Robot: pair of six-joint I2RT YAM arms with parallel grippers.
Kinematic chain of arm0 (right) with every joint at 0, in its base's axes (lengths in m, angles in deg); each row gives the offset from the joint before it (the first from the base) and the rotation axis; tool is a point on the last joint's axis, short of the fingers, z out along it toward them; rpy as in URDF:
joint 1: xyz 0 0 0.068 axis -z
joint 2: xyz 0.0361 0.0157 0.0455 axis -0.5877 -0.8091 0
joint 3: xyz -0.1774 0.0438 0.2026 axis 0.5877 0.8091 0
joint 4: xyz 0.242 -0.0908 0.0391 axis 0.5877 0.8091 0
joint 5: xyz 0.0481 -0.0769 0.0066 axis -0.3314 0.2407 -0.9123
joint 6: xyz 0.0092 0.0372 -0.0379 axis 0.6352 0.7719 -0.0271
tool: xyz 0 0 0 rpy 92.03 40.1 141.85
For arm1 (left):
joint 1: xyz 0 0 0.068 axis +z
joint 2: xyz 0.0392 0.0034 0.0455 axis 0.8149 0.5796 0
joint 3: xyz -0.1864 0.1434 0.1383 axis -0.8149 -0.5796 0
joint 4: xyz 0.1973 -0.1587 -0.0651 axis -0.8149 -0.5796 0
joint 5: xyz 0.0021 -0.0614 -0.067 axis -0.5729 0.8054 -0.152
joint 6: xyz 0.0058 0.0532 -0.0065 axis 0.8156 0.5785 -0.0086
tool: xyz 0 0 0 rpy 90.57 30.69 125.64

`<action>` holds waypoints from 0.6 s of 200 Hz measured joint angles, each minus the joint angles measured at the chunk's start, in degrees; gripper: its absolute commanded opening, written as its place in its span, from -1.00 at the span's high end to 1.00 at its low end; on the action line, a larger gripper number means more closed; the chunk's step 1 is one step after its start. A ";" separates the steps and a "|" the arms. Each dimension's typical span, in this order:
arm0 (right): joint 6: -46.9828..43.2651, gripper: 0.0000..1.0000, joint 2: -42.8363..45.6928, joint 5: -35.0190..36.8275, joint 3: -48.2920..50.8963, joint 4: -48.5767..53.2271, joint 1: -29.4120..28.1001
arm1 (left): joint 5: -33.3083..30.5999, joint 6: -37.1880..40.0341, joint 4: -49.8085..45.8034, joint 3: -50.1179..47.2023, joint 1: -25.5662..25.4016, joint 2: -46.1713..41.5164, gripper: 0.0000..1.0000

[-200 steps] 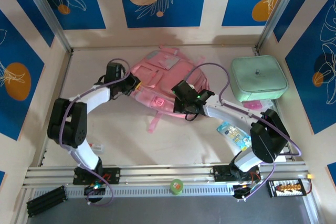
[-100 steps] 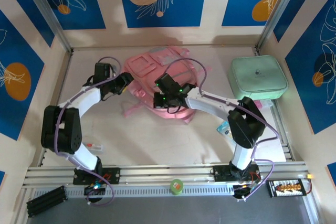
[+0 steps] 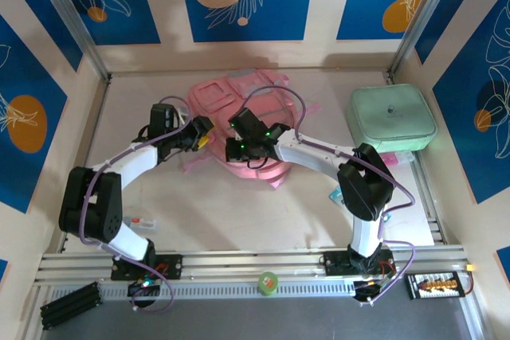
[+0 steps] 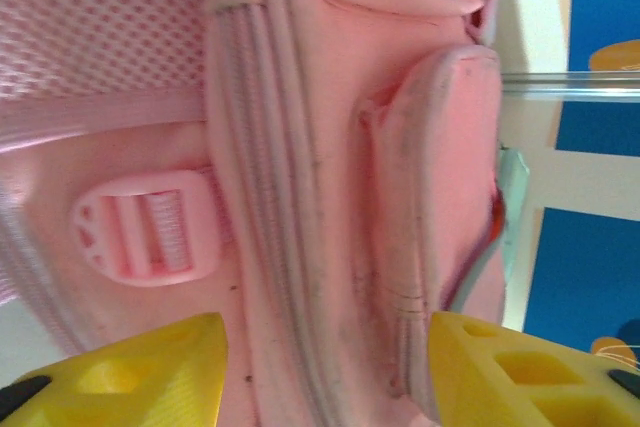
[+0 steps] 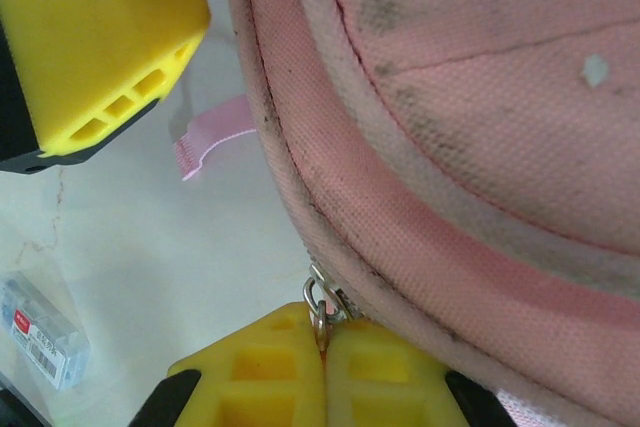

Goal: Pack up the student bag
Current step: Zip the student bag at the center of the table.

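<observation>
Pink student bag [image 3: 213, 98] flat, long axis diagonal, far-left to near-right.

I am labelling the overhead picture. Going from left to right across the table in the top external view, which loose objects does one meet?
small clear box → pink student bag → mint-green zip case

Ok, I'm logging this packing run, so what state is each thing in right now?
Bag: lying flat on the table; can't tell whether it is zipped.
Zip pull: pinched, at the bag's edge.
Right gripper: jaws shut on the zip pull.
Left gripper: jaws open, at the bag's side.
Case: looks shut.
</observation>
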 measured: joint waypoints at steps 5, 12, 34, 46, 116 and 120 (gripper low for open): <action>-0.11 1.00 0.00 0.02 0.00 0.02 -0.02 | 0.07 -0.44 0.63 0.00 -0.22 0.26 -0.01; -0.24 1.00 0.00 0.02 0.00 0.02 -0.07 | 0.04 -0.96 1.20 0.02 -0.48 0.59 0.02; -0.57 1.00 0.00 0.17 0.00 0.02 -0.15 | -0.02 -2.21 1.97 0.00 -1.07 1.97 0.18; -0.59 1.00 0.00 0.20 0.00 0.02 -0.15 | -0.15 -3.13 2.25 0.00 -1.16 2.69 0.23; -0.98 1.00 0.02 0.76 0.00 0.11 -0.28 | 0.07 -5.03 4.26 0.02 -1.25 5.20 0.67; -0.96 1.00 0.02 1.05 0.00 0.22 -0.31 | 0.11 -5.38 4.33 0.04 -1.25 5.33 0.73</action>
